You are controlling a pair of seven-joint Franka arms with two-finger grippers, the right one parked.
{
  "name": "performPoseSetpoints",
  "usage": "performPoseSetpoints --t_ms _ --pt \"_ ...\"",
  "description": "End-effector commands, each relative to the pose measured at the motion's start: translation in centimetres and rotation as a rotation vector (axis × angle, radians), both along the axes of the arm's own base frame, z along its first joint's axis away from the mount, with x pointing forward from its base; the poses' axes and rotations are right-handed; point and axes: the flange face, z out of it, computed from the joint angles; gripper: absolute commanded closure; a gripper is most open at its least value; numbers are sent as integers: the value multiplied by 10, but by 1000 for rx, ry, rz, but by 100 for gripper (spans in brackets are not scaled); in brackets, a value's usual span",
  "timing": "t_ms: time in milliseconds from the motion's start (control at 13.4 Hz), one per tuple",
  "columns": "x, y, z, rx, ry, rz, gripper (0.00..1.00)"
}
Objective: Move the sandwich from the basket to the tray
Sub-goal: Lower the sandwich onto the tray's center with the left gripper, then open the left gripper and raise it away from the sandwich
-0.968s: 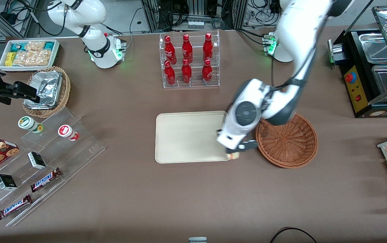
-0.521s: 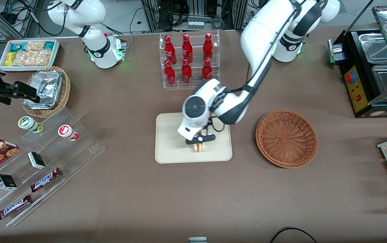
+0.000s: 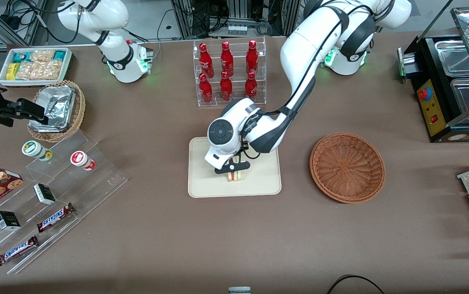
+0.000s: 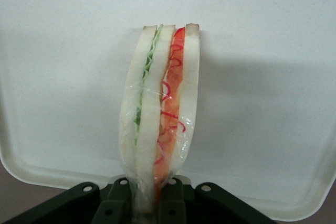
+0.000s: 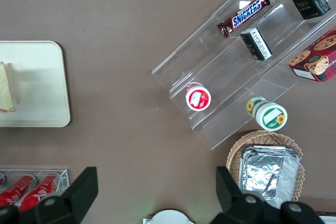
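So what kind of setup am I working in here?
Likely a mock snack counter in a lab: racked red bottles, candy bars on acrylic steps, a food warmer. The gripper holds the sandwich over the tray.

Left arm [image 3: 300, 61]: glossy white shells, dark grey joint bands, black cable near wrist. Gripper [image 3: 233, 173] black over the tray; green base light.

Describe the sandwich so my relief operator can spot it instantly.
Find the cream tray in the middle of the table, nearer the camera than the rack of red bottles. Over it the gripper is shut on the sandwich: a clear-wrapped wedge of pale bread with red and green filling.
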Motion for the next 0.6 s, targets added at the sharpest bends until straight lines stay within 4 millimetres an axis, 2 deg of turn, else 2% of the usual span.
performPoseSetpoints --t_ms 0,74,149,223,372,521 --pt "-2 -8 -7 21 -5 23 100" --pt "-1 -7 -7 16 -4 27 100" --pt "0 -7 -4 12 -4 29 54" --pt "1 -6 -2 10 -7 28 1" --pt "3 -6 8 4 -16 32 0" --pt "7 -4 39 -23 -36 37 0"
